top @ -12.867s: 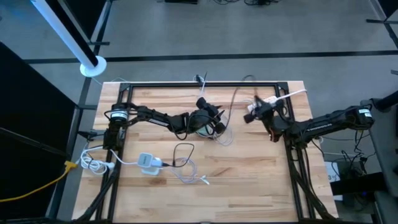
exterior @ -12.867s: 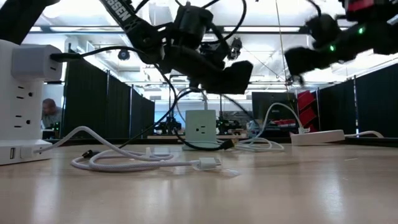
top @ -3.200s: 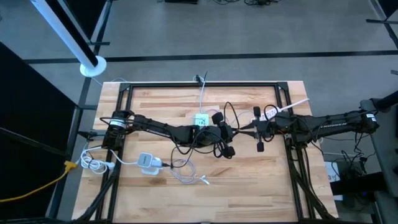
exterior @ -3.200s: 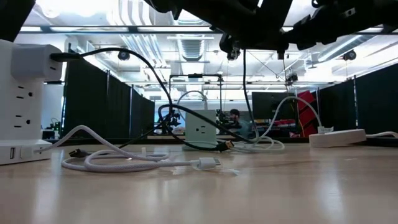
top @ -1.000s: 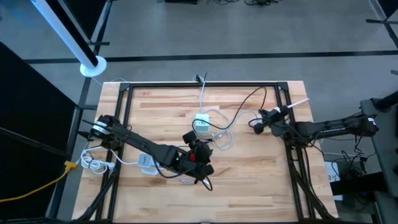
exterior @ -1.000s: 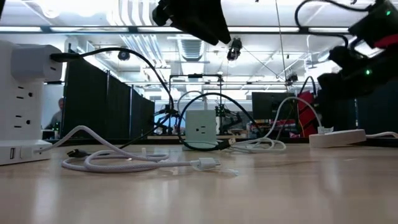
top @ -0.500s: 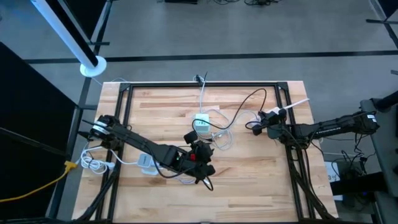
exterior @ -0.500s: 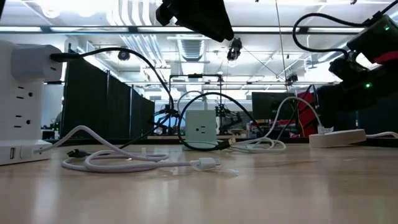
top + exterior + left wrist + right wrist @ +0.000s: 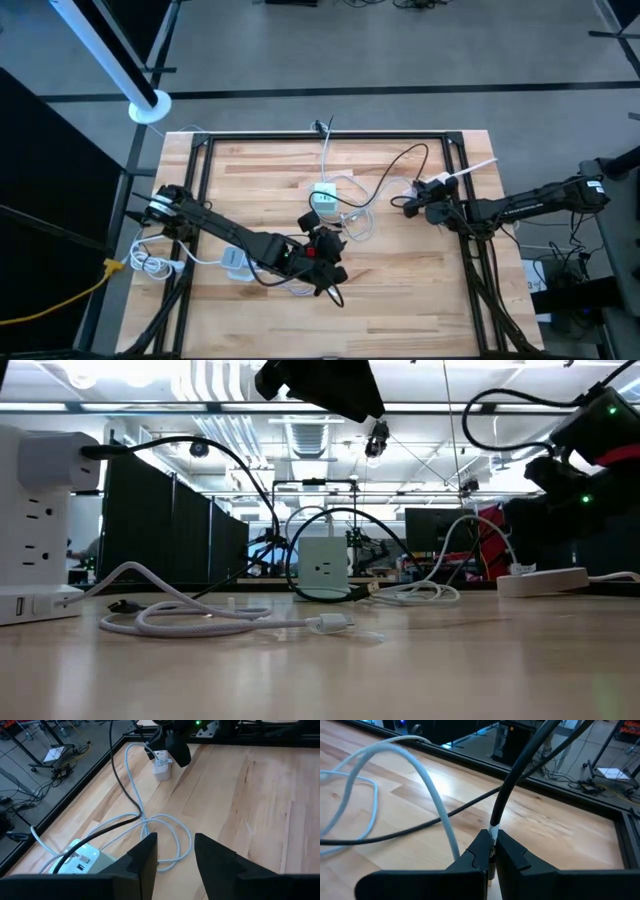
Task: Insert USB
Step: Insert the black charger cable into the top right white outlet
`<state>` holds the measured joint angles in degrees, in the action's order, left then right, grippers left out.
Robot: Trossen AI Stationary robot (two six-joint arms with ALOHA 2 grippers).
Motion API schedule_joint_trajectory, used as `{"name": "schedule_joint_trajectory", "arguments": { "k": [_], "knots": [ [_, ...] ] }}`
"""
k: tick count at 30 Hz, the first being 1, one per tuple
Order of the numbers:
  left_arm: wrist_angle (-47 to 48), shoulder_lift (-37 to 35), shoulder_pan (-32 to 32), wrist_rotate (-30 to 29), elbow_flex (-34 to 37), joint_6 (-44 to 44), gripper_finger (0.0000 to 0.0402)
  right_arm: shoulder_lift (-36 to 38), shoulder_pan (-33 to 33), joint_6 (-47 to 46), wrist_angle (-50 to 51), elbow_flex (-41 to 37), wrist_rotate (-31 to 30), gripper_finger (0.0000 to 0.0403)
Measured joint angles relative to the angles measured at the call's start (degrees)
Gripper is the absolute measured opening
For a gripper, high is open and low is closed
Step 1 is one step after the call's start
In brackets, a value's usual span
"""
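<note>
Looking down, you have the wooden bench [image 9: 420, 300] spread under both arms, the left arm reaching in from the left edge toward the middle and the right arm coming in from the right edge. Your left gripper [image 9: 325, 262] hovers over the bench's middle, just on the near side of the small white charger block [image 9: 325, 198]; its wrist view shows the fingers [image 9: 145, 860] parted with nothing between them, above a loop of white cable [image 9: 167, 837]. Your right gripper [image 9: 412, 207] sits near the right rear part of the bench, its fingers [image 9: 482, 851] pinched together on the black USB cable [image 9: 517, 775], gripping it just behind a pale band on the cord; the plug tip itself is hidden between them. That black cable arcs from the gripper back toward the charger block. A second white power strip [image 9: 234, 262] lies toward the bench's left front, with a loose white cable [image 9: 200, 618] coiled beside it.
</note>
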<state>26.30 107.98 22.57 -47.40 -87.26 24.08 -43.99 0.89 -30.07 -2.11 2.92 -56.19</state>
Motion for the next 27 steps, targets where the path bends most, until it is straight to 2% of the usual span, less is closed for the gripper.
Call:
{"name": "schedule_joint_trajectory", "arguments": {
  "k": [5, 13, 22, 27],
  "knots": [
    [-0.1, 0.0, 0.0, 0.0, 0.0, 0.0, 0.0112, 0.0, 0.1, 0.1, 1.0, 1.0, -0.1, 0.0001],
    [-0.1, 0.0, 0.1, 0.0, 0.0, -0.7, 0.0106, 0.0, 3.8, -12.2, 14.4, 2.8, -4.0, 0.0001],
    [-0.2, 0.0, 0.0, 0.0, 0.0, -0.8, 0.0116, -0.7, 6.0, -13.9, 14.2, 3.5, -5.0, 0.0001],
    [-0.2, 0.0, 0.0, 0.0, 0.0, -0.7, 0.011, -3.9, 6.6, -16.8, 13.7, 3.5, -5.8, 0.0001]
  ]
}}
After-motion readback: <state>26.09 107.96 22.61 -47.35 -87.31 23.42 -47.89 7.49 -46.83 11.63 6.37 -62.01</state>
